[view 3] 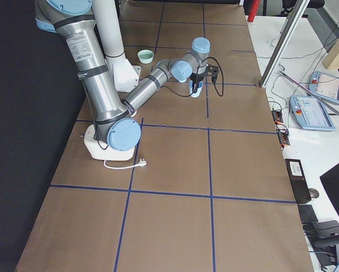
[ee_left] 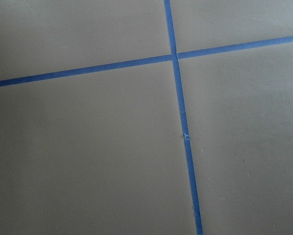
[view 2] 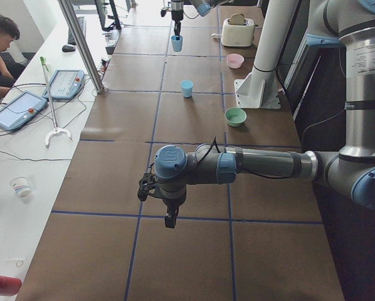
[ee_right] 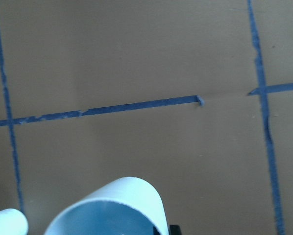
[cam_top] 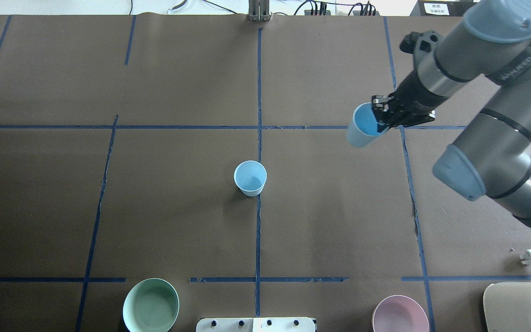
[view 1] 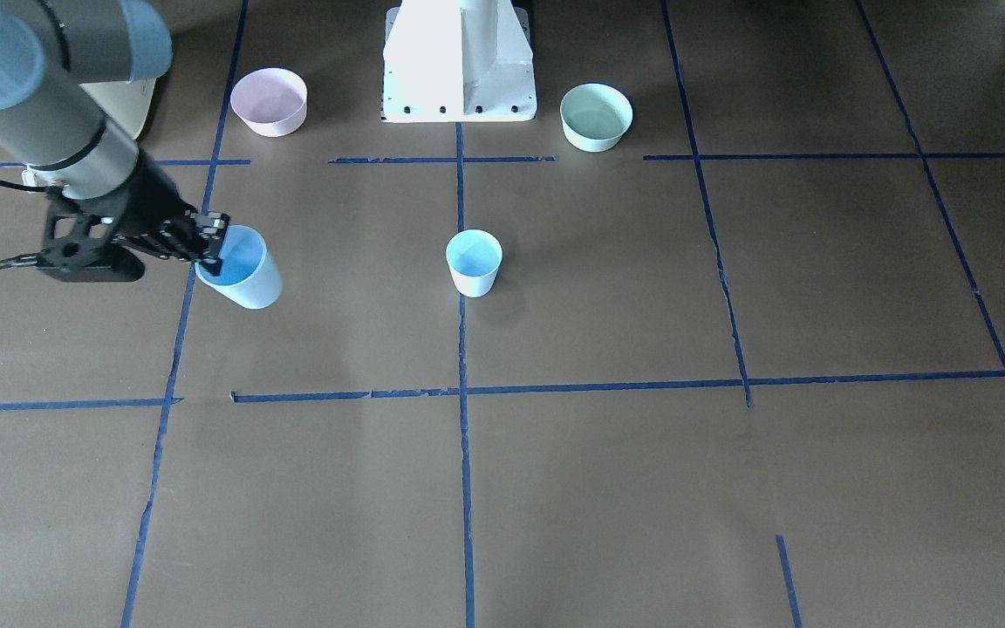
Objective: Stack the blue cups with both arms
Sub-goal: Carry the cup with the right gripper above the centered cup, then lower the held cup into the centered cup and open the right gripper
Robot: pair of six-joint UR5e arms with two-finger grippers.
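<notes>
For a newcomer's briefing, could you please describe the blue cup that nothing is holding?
Start at the white pedestal base and follow the blue tape line straight out across the table. The free blue cup stands upright at that line, alone mid-table. Its twin hangs tilted in the right pincer.

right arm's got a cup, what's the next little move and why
Probably carry it sideways until it is over the standing cup. The right gripper pinches the rim of the held cup, which is tilted, while the standing cup sits upright, mouth open, well apart from it, so they need lining up before any lowering.
</notes>
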